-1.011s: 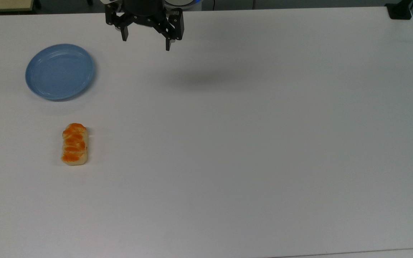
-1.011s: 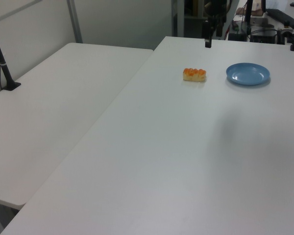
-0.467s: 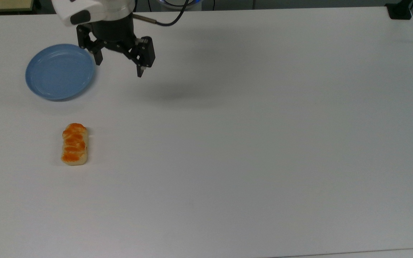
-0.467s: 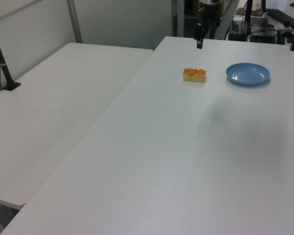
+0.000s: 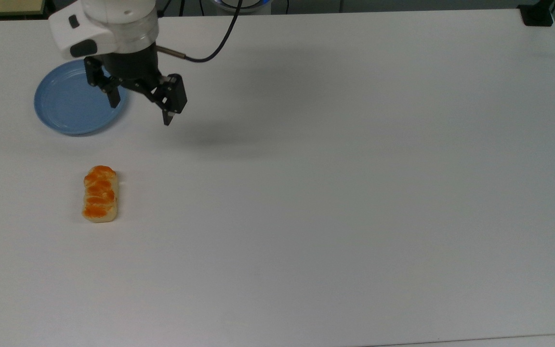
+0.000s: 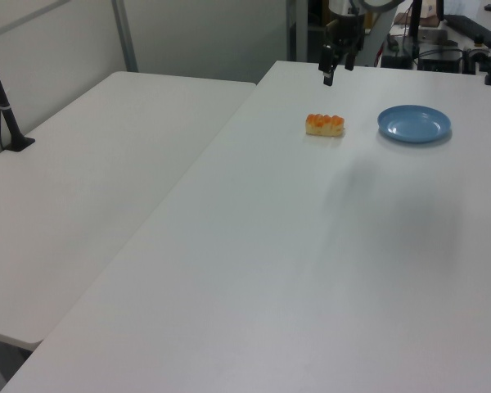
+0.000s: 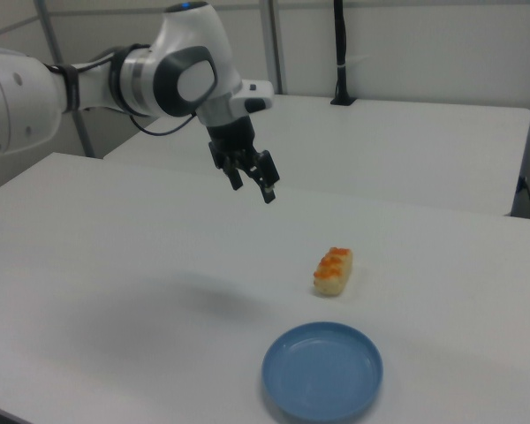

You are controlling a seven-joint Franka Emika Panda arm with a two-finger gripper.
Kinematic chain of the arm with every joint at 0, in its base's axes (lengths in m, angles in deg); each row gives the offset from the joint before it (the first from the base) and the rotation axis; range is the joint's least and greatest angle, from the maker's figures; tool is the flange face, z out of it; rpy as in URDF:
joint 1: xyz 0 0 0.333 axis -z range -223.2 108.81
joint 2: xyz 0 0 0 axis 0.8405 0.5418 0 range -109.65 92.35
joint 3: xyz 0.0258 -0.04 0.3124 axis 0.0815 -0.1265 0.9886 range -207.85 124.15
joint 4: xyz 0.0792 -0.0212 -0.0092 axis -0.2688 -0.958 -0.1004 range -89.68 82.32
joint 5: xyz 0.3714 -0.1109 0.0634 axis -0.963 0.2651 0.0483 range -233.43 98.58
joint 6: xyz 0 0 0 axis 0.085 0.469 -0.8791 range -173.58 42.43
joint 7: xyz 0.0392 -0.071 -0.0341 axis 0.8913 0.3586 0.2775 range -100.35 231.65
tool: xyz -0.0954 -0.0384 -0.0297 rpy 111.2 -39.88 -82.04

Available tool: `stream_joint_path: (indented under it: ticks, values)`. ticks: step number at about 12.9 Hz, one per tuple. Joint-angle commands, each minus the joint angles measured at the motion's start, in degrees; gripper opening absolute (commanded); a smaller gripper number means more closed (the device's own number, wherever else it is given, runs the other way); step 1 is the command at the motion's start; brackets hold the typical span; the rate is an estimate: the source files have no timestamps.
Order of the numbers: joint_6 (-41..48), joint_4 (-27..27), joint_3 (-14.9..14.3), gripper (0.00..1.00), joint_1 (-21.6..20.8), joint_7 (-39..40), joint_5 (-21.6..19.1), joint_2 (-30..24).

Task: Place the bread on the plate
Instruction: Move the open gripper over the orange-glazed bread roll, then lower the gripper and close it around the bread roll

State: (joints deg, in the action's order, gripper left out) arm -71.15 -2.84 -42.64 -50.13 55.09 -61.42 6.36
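Top view first: the gripper hangs in the upper left of the frame with its 2 fingers spread wide and nothing between them, part of it overlapping the plate. The bread lies on the table left of center, below the plate and well apart from it, long axis running up-down in the frame.

Left view: gripper at top center, up in the air behind the bread; the plate sits to the bread's right.

Right view: gripper is clearly high above the table, bread lower right of it, plate at the bottom.

Imo the step is the approach. I'd center over the bun's middle, turn the wrist so the fingers straddle its narrow width, then drop straight down and squeeze gently.
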Motion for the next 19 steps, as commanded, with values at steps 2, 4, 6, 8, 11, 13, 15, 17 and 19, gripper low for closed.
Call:
stream_joint_path:
  ticks: [2, 4, 6, 8, 11, 13, 15, 17, 19]
  values:
    - [-8.17, -0.4, -0.35, 1.0, 2.07, 2.11, 0.23, 4.58]
    - [-9.85, 0.99, -0.35, 1.0, 3.65, 6.85, -0.12, 7.57]
    - [-11.86, 1.97, -0.35, 1.0, 4.27, 8.45, 0.06, 10.47]
    - [-15.47, 1.97, -0.35, 1.0, 5.41, 9.58, 0.23, 12.67]
    - [-18.9, 2.06, -0.43, 1.0, 6.73, 15.2, 0.58, 15.13]
    - [-20.74, 2.06, -0.35, 1.0, 7.26, 17.14, 0.58, 16.62]
    - [-22.94, 2.06, -0.35, 1.0, 7.26, 17.06, 0.58, 18.38]
    - [-24.61, 2.15, -0.43, 1.0, 7.61, 17.41, 0.67, 19.88]
    - [-25.5, 3.8, -0.35, 1.0, 8.66, 17.5, 1.28, 21.98]
